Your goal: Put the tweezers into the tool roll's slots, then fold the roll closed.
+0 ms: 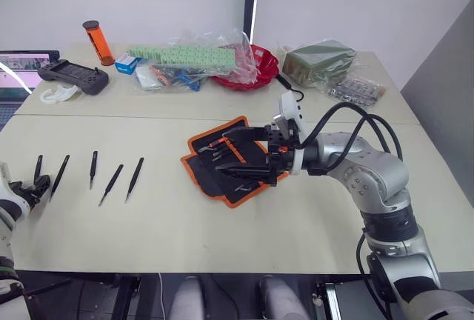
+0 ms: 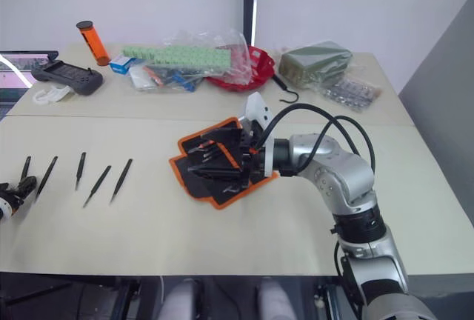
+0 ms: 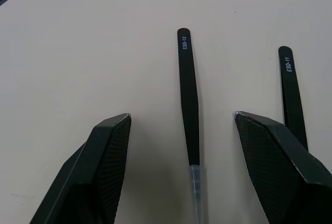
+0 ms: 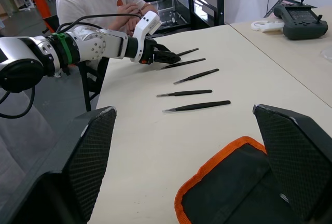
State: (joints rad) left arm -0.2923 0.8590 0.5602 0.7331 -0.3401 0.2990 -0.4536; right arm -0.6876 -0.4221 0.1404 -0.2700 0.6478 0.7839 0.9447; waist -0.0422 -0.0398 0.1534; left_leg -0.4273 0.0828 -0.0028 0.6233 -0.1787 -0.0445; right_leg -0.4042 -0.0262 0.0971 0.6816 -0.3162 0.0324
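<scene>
While both tools gape: left tool (image 3: 181, 167) straddles tweezers (image 3: 189, 99); right tool (image 1: 248, 158) seemingly hides tool roll (image 1: 211, 170) slots

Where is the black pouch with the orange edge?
The tool roll lies open near the middle of the table, under the right pincer. The five tweezers lie in a row well off to its left.
</scene>
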